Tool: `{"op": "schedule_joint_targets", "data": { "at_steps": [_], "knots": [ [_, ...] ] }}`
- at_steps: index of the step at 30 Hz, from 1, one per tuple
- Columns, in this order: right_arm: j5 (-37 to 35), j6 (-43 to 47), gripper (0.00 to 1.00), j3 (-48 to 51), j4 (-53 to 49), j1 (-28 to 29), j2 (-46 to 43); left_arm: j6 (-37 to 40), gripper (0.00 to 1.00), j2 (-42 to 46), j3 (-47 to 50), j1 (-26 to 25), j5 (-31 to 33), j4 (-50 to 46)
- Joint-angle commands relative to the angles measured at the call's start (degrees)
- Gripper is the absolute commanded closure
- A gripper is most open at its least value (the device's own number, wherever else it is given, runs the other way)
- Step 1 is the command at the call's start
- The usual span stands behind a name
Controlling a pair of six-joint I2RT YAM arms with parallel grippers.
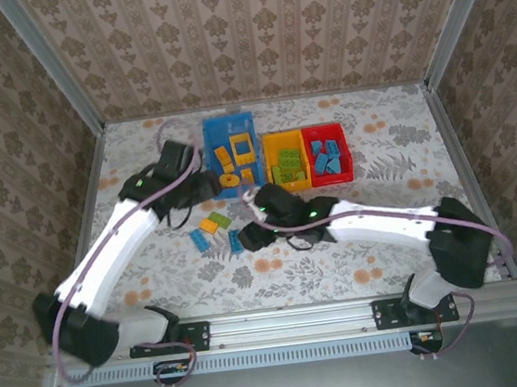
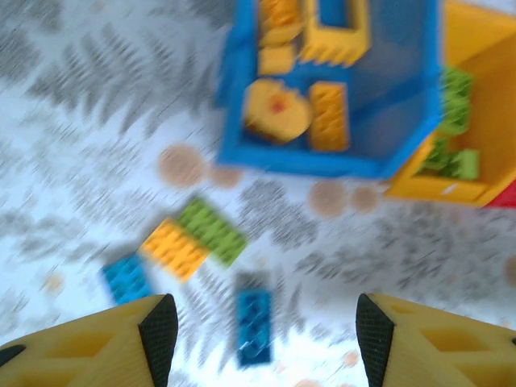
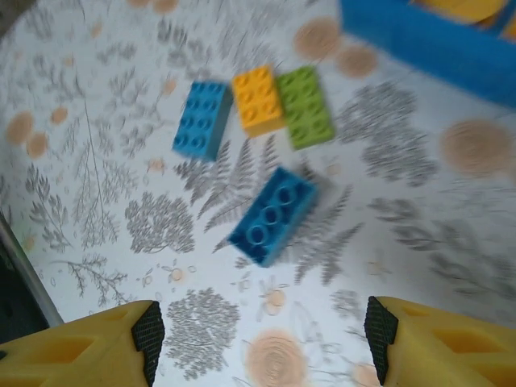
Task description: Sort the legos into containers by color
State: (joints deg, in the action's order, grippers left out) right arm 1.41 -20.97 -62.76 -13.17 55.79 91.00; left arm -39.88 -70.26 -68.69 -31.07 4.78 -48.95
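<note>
Right gripper (image 3: 264, 339) wide and empty, a blue brick (image 3: 272, 215) at its twelve o'clock; left gripper (image 2: 264, 334) wide too, holding nothing. At eleven lie a second blue brick (image 3: 201, 119), an orange brick (image 3: 258, 99) and a green brick (image 3: 305, 106) — four left loose. The rest look sorted at the table's twelve o'clock — orange in the blue bin (image 1: 227, 120), green in the yellow bin (image 1: 283, 136), blue in the red bin (image 1: 324, 128).
</note>
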Motion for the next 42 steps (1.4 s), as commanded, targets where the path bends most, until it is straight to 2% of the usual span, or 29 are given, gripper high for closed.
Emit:
{"op": "schedule_joint_targets", "data": {
  "at_steps": [1, 7, 14, 20, 26, 30, 35, 38, 42],
  "knots": [
    [-1.2, -5.2, 0.3, -8.2, -7.8, 2.0, 8.7, 0.2, 0.36, 10.1, 7.9, 2.2, -0.5, -3.9],
    [-2.9, -15.0, 0.26, -22.2, -19.3, 2.6, 22.8, 2.5, 0.36, 22.9, 14.3, 4.5, -3.1, -11.0],
    [-6.1, -19.4, 0.27, -33.6, -30.0, 2.7, 32.4, 2.9, 0.36, 27.1, 15.6, 4.5, -4.5, -12.4],
    [-7.9, -20.0, 0.39, -38.7, -33.5, 2.8, 37.3, 4.8, 0.36, 27.2, 14.8, 4.5, -5.1, -12.4],
    [-9.1, -20.2, 0.57, -40.6, -33.1, 2.8, 39.7, 6.5, 0.36, 27.1, 14.0, 4.5, -5.8, -12.1],
    [-11.8, -19.9, 0.69, -40.2, -32.8, 2.8, 37.3, 7.4, 0.36, 27.1, 13.6, 4.5, -7.6, -10.3],
    [-17.8, -18.2, 0.73, -34.4, -32.0, 1.2, 26.0, 7.1, 0.35, 25.4, 13.2, 4.5, -14.8, -1.8],
    [-19.0, -17.3, 0.73, -28.0, -31.1, -3.0, 17.7, 6.0, 0.35, 21.0, 11.1, 4.2, -18.3, 4.8],
    [-17.7, -14.2, 0.74, -20.9, -30.2, -12.5, 9.1, 7.2, 0.35, 10.2, 3.0, -1.0, -16.6, 9.9]
  ]
}}
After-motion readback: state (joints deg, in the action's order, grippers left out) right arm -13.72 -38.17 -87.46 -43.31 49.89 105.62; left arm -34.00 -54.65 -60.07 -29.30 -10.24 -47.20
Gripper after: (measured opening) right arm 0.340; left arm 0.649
